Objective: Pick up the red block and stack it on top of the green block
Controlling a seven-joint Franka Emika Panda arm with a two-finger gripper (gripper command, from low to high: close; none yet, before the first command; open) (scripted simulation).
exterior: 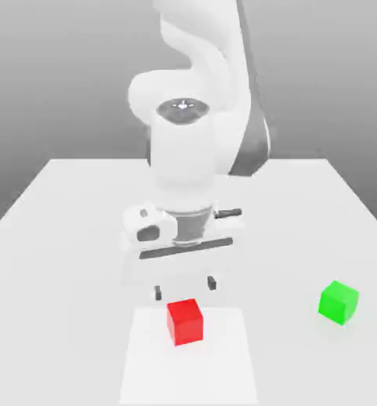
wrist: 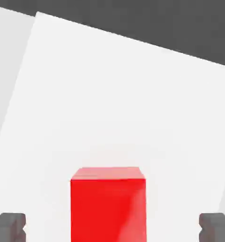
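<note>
- Standing over the pale table (exterior: 73,206), the white arm (exterior: 193,135) bends down so that its gripper (exterior: 184,288) points at the tabletop.
- Its two dark fingertips (exterior: 158,293) are spread as wide as they go, and nothing is held between them.
- From the hand view, the gripper (wrist: 112,228) shows one dark fingertip (wrist: 8,227) on each side of the red block (wrist: 108,204), with clear space between each tip and the cube's faces.
- In the exterior view the red block (exterior: 184,320) sits just below the fingertips, resting on a brighter white square patch (exterior: 223,365) of the table, toward its far edge.
- The cube stands flat and is turned a little against the patch's edges.
- The green block (exterior: 338,301) rests on the plain table surface, well apart from the red one, toward the exterior view's right and off the white patch.
- Both cubes look about the same size, and neither touches the other or the claw.
</note>
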